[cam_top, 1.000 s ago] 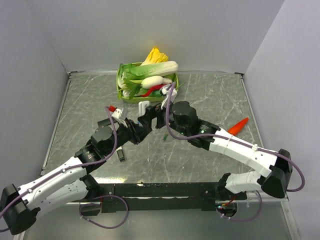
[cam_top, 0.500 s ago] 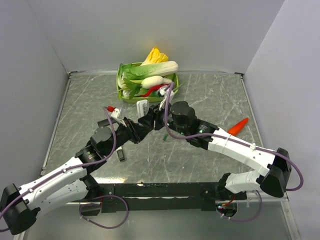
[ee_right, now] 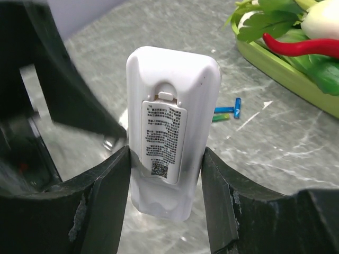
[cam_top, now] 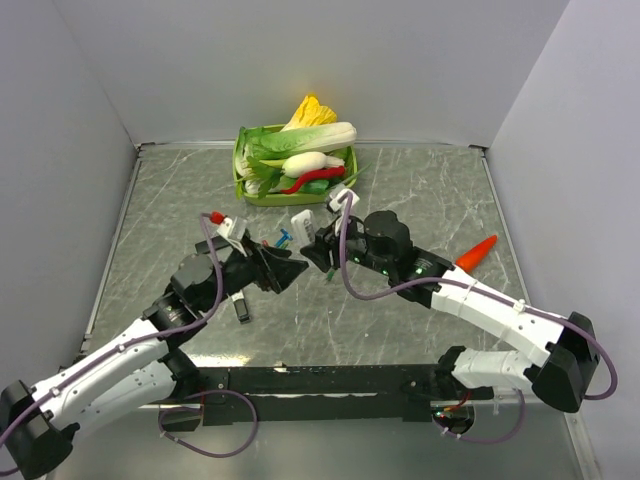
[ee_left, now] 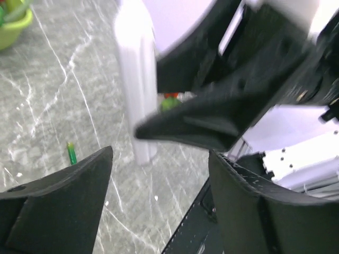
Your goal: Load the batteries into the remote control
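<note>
The grey marbled counter (cam_top: 420,190) carries a green basket (cam_top: 238,172) of vegetables far beyond both hands and a carrot (cam_top: 477,252) off to the right arm's outer side. Out in the middle, the two hands meet almost tip to tip. The right hand (ee_right: 165,152) is closed on the white remote (ee_right: 172,121), a finger pressed to each long edge of its lower half, so it stands upright above the counter with its labelled back towards the wrist. The back cover looks to be in place. The left hand (ee_left: 159,159) is spread wide with nothing in it, and the remote stands just ahead of its fingers. The batteries lie loose on the counter. A blue one (ee_right: 237,108) and a green one (ee_right: 221,118) are side by side beyond the remote, to the left of the right hand's fingers. Another green one (ee_left: 71,153) lies alone, ahead of the left hand on its left. None appears loaded. The main risk, as I judge it, is the narrow side grip. A push on the cover from the left hand could twist or slide the remote out of the fingers. The hands are also so close that a small misjudgement would knock them together. The batteries are round and could roll away at a careless touch.
</note>
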Tool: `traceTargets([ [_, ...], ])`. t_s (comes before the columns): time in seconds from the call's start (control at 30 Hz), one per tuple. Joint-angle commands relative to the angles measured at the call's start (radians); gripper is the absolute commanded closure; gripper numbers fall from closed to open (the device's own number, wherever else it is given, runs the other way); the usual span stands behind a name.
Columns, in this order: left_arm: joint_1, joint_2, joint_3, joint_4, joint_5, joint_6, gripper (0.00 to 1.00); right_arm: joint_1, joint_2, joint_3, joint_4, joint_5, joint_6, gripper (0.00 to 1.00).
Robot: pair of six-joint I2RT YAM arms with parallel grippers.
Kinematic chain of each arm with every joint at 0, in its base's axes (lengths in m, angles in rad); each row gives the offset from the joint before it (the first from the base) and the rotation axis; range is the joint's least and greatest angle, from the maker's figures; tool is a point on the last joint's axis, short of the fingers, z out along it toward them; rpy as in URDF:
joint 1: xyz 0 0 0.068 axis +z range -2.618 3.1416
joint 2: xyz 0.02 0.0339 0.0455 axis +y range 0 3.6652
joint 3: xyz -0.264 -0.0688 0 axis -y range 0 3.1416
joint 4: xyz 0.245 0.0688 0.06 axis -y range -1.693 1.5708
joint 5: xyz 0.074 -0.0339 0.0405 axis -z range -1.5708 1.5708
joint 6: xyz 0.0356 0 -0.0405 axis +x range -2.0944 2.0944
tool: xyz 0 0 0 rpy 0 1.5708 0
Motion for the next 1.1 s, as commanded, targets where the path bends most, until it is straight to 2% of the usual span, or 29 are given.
traceTargets([
  [0.0, 0.107, -0.029, 0.061, -0.003, 0.129, -0.048, 0.2, -0.009, -0.071, -0.049, 0.051, -0.122, -0.207, 1.0],
  [0.07, 0.182, -0.011, 0.095, -0.029, 0.193, -0.074, 0.19, -0.019, -0.091, -0.071, 0.065, -0.175, -0.258, 1.0],
  [0.17, 0.238, 0.049, 0.17, -0.075, 0.285, -0.126, 0.2, -0.022, -0.093, -0.085, 0.048, -0.234, -0.315, 1.0],
  [0.3, 0.252, 0.129, 0.27, -0.134, 0.347, -0.135, 0.22, -0.022, -0.093, -0.094, 0.048, -0.277, -0.358, 1.0],
  [0.47, 0.276, 0.155, 0.284, -0.109, 0.457, -0.146, 0.26, -0.025, -0.084, -0.088, 0.032, -0.343, -0.401, 1.0],
  [0.53, 0.283, 0.146, 0.273, -0.108, 0.482, -0.071, 0.23, -0.028, -0.085, -0.094, 0.031, -0.379, -0.411, 1.0],
  [0.57, 0.295, 0.135, 0.264, -0.105, 0.524, -0.036, 0.19, -0.031, -0.087, -0.093, 0.028, -0.415, -0.427, 1.0],
  [0.67, 0.331, 0.098, 0.207, -0.034, 0.661, 0.105, 0.14, -0.035, -0.098, -0.088, 0.011, -0.487, -0.476, 1.0],
  [0.8, 0.353, 0.048, 0.158, 0.024, 0.797, 0.31, 0.12, -0.042, -0.119, -0.051, -0.072, -0.557, -0.519, 1.0],
  [0.87, 0.355, 0.023, 0.164, 0.0, 0.824, 0.386, 0.12, -0.04, -0.124, -0.033, -0.099, -0.582, -0.527, 1.0],
  [0.9, 0.353, 0.015, 0.166, -0.014, 0.851, 0.471, 0.12, -0.04, -0.131, -0.03, -0.103, -0.587, -0.527, 1.0],
  [1.07, 0.353, 0.008, 0.176, -0.077, 0.946, 0.639, 0.13, -0.042, -0.15, -0.022, -0.109, -0.588, -0.534, 1.0],
])
